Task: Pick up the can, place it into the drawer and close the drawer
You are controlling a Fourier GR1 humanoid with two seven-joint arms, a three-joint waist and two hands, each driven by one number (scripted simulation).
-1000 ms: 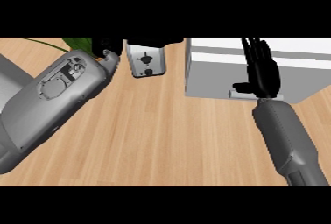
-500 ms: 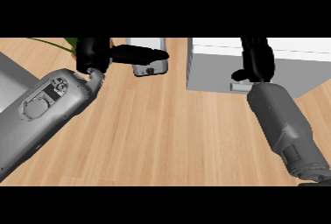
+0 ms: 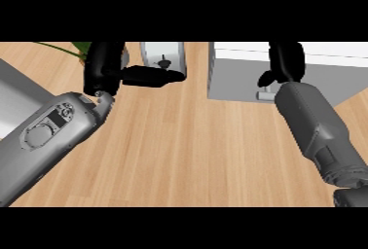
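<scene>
While the left hand [image 3: 108,68] reaches with fingers open beside the can [image 3: 162,59] at the counter's [image 3: 187,146] far edge, ungrasped, the right hand [image 3: 286,61] rests uncurled on the drawer [image 3: 237,78], so grasping looks next.

Wooden counter [image 3: 187,146] — green leaf [image 3: 68,47] at top left corner.

Grey forearms end in each black robot hand [image 3: 106,65].
</scene>
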